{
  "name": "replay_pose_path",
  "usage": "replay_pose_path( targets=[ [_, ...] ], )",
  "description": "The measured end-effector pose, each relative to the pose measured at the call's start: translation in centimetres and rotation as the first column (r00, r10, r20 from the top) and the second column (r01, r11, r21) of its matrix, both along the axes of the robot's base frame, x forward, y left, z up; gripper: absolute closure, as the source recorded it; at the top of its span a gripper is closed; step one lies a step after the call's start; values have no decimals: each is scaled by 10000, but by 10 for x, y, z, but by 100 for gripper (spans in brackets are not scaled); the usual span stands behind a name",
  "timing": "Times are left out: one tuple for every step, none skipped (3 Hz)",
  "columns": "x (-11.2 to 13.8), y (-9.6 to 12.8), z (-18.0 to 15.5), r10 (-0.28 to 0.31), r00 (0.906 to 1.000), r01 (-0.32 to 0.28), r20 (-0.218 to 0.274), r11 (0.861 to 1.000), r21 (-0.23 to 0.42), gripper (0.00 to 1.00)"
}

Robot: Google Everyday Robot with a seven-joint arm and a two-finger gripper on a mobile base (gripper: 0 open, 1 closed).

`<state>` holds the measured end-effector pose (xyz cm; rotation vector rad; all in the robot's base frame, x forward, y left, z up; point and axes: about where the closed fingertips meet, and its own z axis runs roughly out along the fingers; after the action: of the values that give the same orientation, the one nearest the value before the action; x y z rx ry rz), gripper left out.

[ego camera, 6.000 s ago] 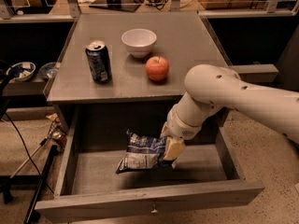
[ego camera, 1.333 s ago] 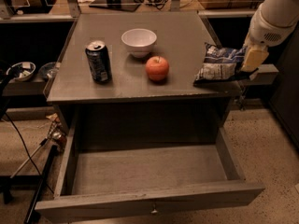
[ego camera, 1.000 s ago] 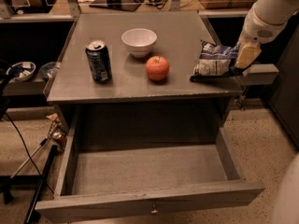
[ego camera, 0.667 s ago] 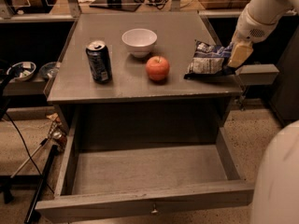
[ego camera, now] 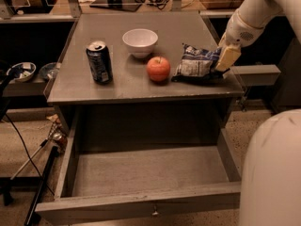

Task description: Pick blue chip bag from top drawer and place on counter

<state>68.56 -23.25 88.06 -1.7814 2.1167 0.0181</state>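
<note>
The gripper (ego camera: 225, 63) is at the right edge of the counter (ego camera: 188, 25), near its front right corner, coming down from the white arm (ego camera: 256, 11) that enters from the upper right. It is clamped on the right end of the blue chip bag (ego camera: 196, 62), with a pale finger (ego camera: 228, 56) lying across the top of that end. The bag sits low over the counter near the right edge, stretching leftward from the gripper. Whether its underside rests fully on the surface cannot be told.

Just left of the bag, close to but apart from it, stands a red apple (ego camera: 158, 68). Behind the apple, toward the middle of the counter, is a white bowl (ego camera: 140, 41). A dark soda can (ego camera: 99, 61) stands upright nearer the left edge, well apart from the bag.

Below the counter's front edge the top drawer (ego camera: 141, 173) is pulled out, showing its plain grey floor, with a small metal knob (ego camera: 153, 213) on its front. A rounded white part of the robot's body (ego camera: 275, 173) fills the lower right corner.
</note>
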Motion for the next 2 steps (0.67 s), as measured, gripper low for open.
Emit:
replay_pose_path(
  targets=[
    [-4,16,-7,391,9988,-380,-288,9987,352,100],
    [-4,17,-7,396,9988,-385,-293,9986,360,81]
  ],
)
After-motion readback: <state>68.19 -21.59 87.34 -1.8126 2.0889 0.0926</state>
